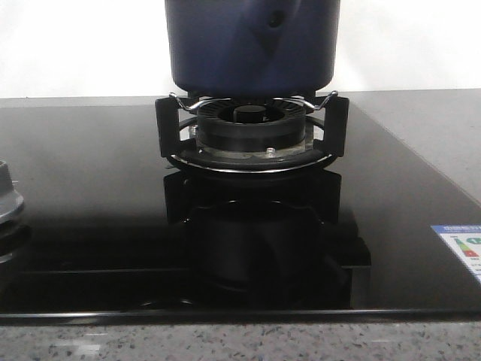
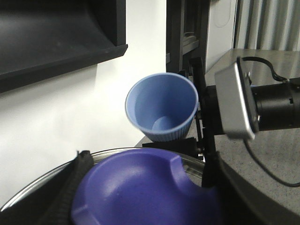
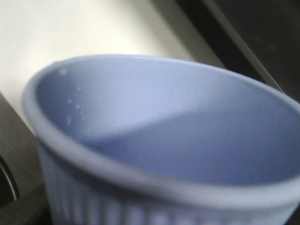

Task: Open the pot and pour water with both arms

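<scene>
The dark navy pot (image 1: 252,45) stands on the black burner (image 1: 252,128); its top is cut off in the front view, and neither gripper shows there. In the left wrist view my left gripper (image 2: 145,187) is shut on the purple-blue knob (image 2: 140,183) of the metal-rimmed lid (image 2: 42,183). Whether the lid rests on the pot is hidden. Beyond the lid, my right gripper (image 2: 187,129) is shut on a light-blue ribbed cup (image 2: 161,108), tipped with its mouth toward the lid. The cup (image 3: 154,136) fills the right wrist view, hiding the fingers; a few drops cling inside.
The burner's prongs (image 1: 169,124) stand on a glossy black glass cooktop (image 1: 90,226). Part of a grey control knob (image 1: 7,197) shows at the left edge, and a label (image 1: 462,248) at the right. A speckled stone counter (image 1: 225,342) runs along the front. A white wall lies behind.
</scene>
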`<state>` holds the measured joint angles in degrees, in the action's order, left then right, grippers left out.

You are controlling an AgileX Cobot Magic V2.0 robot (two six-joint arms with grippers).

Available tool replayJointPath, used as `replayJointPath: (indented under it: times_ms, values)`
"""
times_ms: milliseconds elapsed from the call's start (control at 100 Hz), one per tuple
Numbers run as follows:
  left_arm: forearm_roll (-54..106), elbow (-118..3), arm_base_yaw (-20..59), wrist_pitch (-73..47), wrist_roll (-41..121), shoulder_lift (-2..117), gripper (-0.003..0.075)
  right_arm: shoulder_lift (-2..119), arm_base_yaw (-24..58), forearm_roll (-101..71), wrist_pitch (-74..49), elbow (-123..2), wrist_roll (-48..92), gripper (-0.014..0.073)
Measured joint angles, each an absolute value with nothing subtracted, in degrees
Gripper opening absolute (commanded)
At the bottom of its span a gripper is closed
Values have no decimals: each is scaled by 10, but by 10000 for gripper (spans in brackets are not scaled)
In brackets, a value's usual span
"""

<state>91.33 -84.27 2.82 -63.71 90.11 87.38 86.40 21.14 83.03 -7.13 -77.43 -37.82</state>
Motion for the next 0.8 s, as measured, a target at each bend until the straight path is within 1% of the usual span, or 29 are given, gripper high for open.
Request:
replayJointPath:
  times_ms: [130, 250, 420, 540, 670, 800]
  values:
    - [916, -843, 46, -628, 901, 874, 252, 847, 211, 822, -96, -774, -468, 279]
    - [916, -843, 65, -618, 901, 874, 252, 833, 211, 816, -156, -774, -535, 279]
    - [916, -843, 83, -604, 901, 874, 252, 807, 209, 803, -324, -755, -626, 279]
    - [916, -843, 101, -584, 901, 874, 252, 787, 190, 801, -402, -713, -658, 279]
    - [916, -843, 118, -559, 908, 874, 252, 763, 163, 816, -403, -640, -694, 279]
    - [916, -843, 134, -544, 922, 874, 252, 742, 140, 908, -346, -553, -814, 279]
